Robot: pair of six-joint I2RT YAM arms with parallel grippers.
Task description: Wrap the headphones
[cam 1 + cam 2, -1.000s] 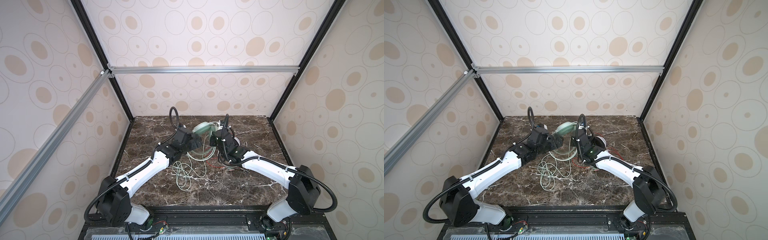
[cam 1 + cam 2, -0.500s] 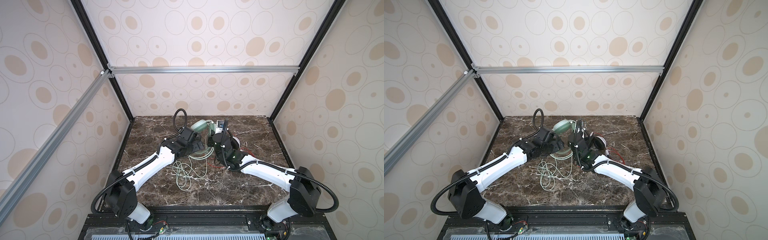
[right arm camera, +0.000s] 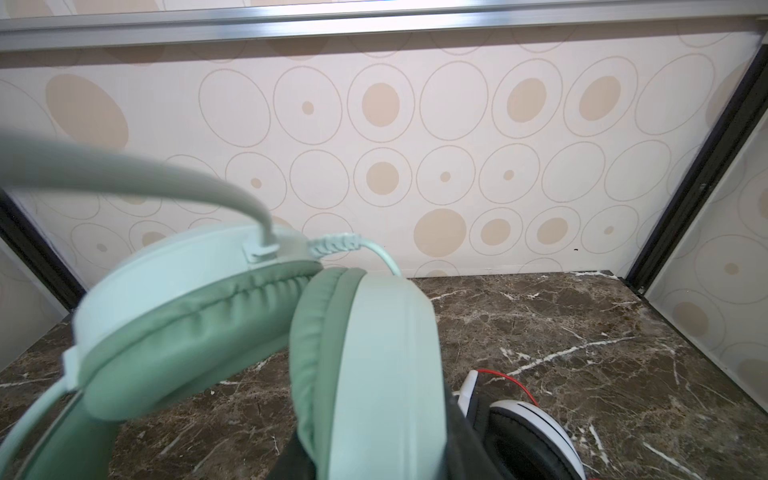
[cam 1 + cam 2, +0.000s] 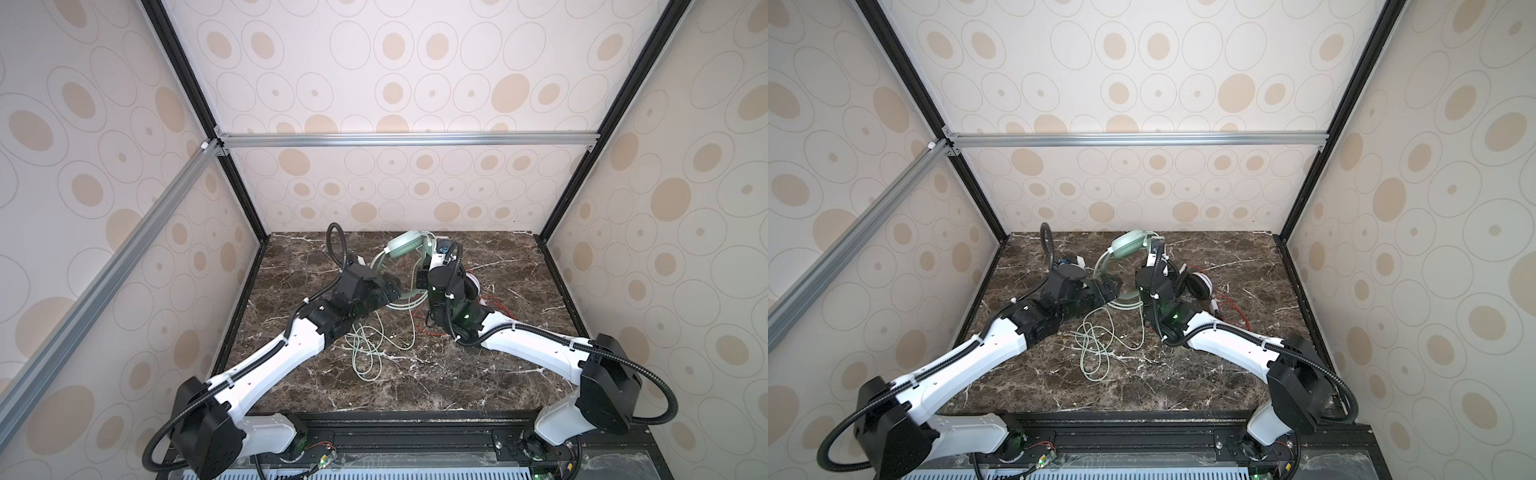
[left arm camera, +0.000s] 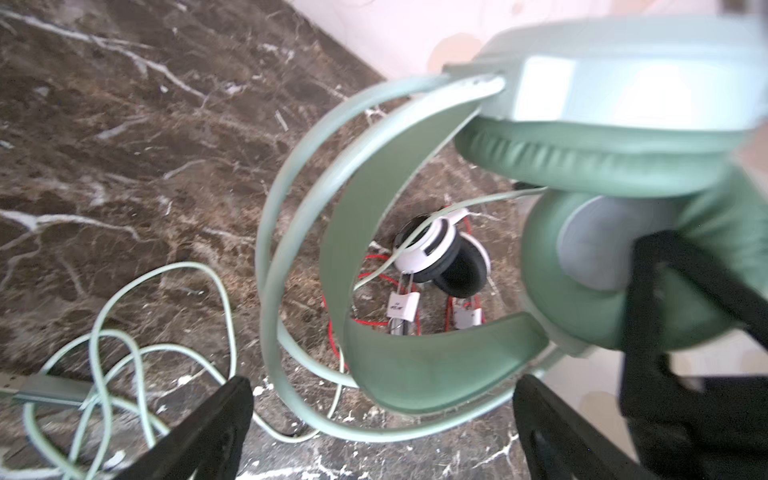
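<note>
2 headsets logged on the marble table [image 4: 519, 374]; all positions are given relative to the mint-green headset [image 4: 401, 245].

Both top views:
- Mint-green headset was near the back of the table, its earcups raised above the surface.
- Right gripper [image 4: 428, 249] was clamped on 1 earcup.
- Left gripper [image 4: 1111, 291] stood wide at the low end of the headband, jaws spread.
- Pale green cable [image 4: 1096, 345] hung from the headset and lay in loose loops on the marble, on the arm-base side of it.
- White-and-black headset [image 4: 1198, 284] lay on the table on the right-arm side of the mint one, with its red cable [image 4: 1233, 307] strewn just past it.

Left wrist view:
- Left gripper [image 5: 382, 386] had 2 black fingers [image 5: 208, 428] far apart, with the mint headband passing between them. Neither finger pressed on it.
- Through the headband loop, the white-and-black headset [image 5: 440, 257] and red cable [image 5: 374, 276] showed on the marble beyond.
- Pale green cable [image 5: 166, 353] looped beside the headband.
- A black finger of the other arm lay across the lower ear cushion.

Right wrist view:
- Nearer mint earcup [image 3: 386, 374] sat between the right gripper's jaws, gripped. The 2nd cup leaned against it.
- Pale green cable [image 3: 374, 249] left the 2nd cup at its strain relief.
- White-and-black headset [image 3: 532, 436] lay low beside the held cup.
</note>
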